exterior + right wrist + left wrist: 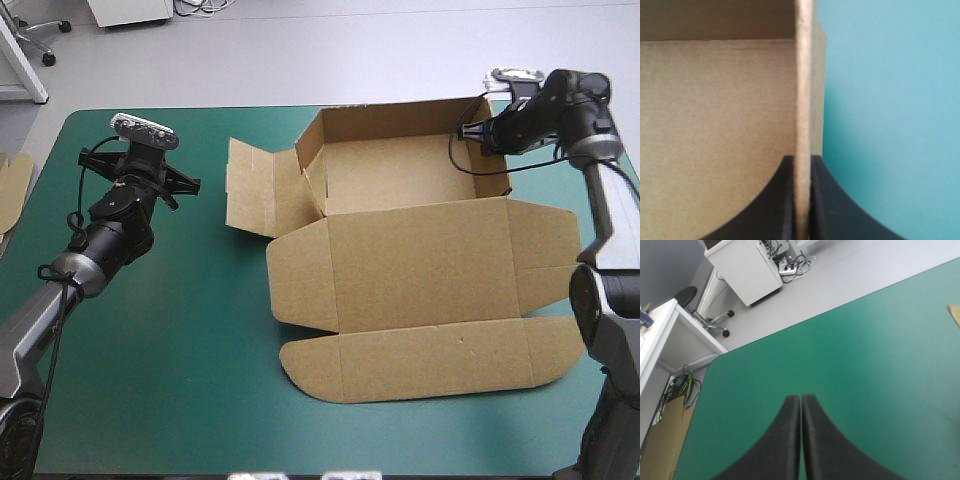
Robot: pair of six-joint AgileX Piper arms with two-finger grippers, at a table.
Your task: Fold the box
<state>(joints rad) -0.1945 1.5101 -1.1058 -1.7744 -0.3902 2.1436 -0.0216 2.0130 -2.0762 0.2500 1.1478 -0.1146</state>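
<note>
Plainly, nearest the robot the box (420, 270) lies right of the table's middle on the teal-green cover (180, 330). Its lid (420, 260) is spread flat toward the near edge, with the rounded tuck flap (430, 365) outermost. Farther back on the left, well apart from the board, the left gripper (801, 397) hovers over bare cover with its black fingers pressed together on nothing. Beyond the lid the tray (400, 170) stands with its walls raised, while the left-side flaps (255, 190) splay outward, not tucked. At the far right corner the right gripper (802, 165) pinches the tray's right wall (803, 100), the board's edge upright between its fingers. The step in hand looks like setting that wall. Doing it well would mean holding the wall square to the tray's base without crushing the edge. It would also mean bringing the idle left gripper to the loose flaps, so the tray neither slides nor twists.
</note>
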